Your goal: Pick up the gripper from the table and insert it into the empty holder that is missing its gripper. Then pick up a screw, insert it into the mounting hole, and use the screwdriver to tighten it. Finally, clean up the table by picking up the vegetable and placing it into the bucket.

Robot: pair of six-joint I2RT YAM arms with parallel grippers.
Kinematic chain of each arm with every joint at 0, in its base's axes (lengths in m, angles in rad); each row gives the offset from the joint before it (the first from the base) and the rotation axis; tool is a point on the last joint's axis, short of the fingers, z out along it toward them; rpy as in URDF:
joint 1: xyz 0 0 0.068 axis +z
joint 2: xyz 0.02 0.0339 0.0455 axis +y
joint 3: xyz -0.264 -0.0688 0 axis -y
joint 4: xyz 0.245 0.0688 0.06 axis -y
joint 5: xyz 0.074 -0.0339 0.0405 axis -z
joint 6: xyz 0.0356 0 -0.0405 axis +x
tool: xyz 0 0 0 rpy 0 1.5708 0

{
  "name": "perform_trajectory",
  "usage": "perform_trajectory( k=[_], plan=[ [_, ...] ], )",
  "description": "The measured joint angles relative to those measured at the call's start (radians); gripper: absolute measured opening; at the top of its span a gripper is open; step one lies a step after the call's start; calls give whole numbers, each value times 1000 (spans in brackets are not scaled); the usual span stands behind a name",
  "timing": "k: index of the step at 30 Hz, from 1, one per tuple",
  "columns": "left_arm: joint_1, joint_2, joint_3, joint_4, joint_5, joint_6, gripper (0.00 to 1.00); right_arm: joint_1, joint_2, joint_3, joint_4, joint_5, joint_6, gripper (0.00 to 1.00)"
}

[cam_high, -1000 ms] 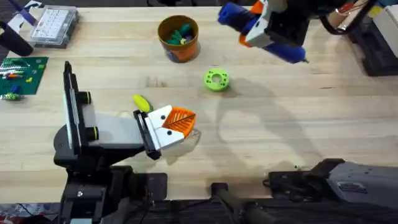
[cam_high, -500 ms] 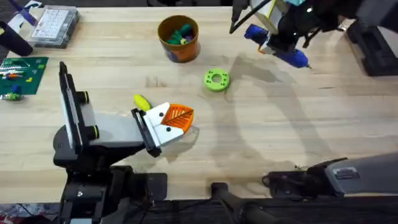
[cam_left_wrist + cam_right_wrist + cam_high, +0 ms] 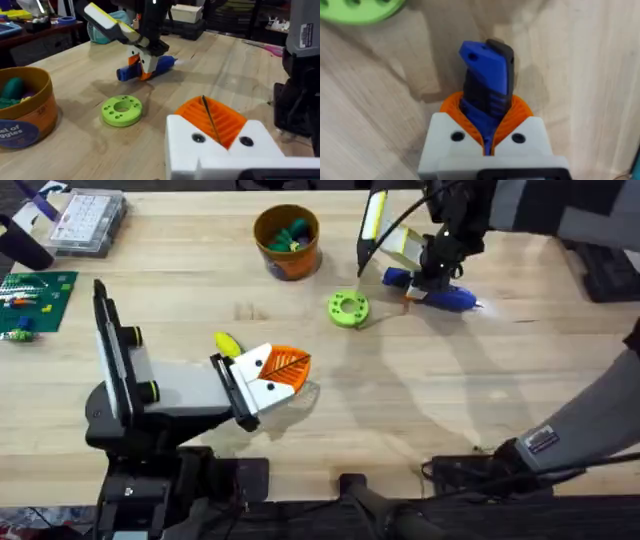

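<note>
Lying on the table [image 3: 520, 380] just beside the green ring [image 3: 347, 309], the screwdriver [image 3: 440, 297] is bright blue and pen-like; the right gripper [image 3: 425, 280] is clamped on it, lowered from its raised position a second ago; the left gripper's [image 3: 290, 373] orange pads meet with nothing held.

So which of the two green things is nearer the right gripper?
The green ring with holes, lying just beside the right gripper. The yellow-green vegetable sits farther off, by the left gripper.
</note>
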Motion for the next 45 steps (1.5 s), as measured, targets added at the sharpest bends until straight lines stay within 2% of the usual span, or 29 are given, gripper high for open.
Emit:
perform_trajectory(
  k=[13, 14, 15, 16, 17, 18, 19, 20, 24, 27, 31, 33, 36, 39, 40, 45],
  plan=[
    [0, 0, 0, 1, -9, 0, 24, 0, 1, 0, 0, 0, -74, 65],
    [0, 0, 0, 2, -9, 1, 87, 0, 1, 0, -1, 1, -74, 158],
    [0, 0, 0, 2, -9, 3, 217, 0, 1, 0, -2, 2, -75, 311],
    [0, 0, 0, 2, -9, 3, 521, 0, 1, 0, 0, 6, -77, 607],
    [0, 0, 0, 2, -9, 3, 679, 0, 1, 0, 4, 9, -79, 752],
    [0, 0, 0, 2, -9, 2, 839, 0, 0, 0, 11, 13, -81, 880],
    [0, 0, 0, 2, -9, 1, 942, 0, -3, 1, 17, 15, -84, 966],
    [0, 0, 0, 2, -9, 0, 974, 0, -5, 1, 12, 17, -82, 987],
    [0, 0, 0, 3, -9, 0, 987, 3, -29, 0, -54, 30, -77, 995],
    [0, 0, 0, 22, -12, -14, 987, 12, -90, 0, -59, 35, -33, 995],
    [0, 0, 1, 162, -18, -91, 986, 24, -219, 0, -59, 37, 65, 995],
    [0, 1, 7, 178, -31, -131, 986, 29, -288, 0, -55, 37, 116, 995],
    [0, 27, 56, 120, -62, -168, 983, 31, -375, 0, -49, 38, 190, 995],
    [0, 101, 167, 21, -111, -164, 984, 31, -454, 0, -43, 37, 274, 995],
    [0, 160, 257, -66, -151, -142, 984, 31, -506, 0, -35, 37, 346, 995],
    [0, 361, 513, -350, -274, -64, 984, 31, -614, 0, -36, 37, 562, 995]
  ],
)
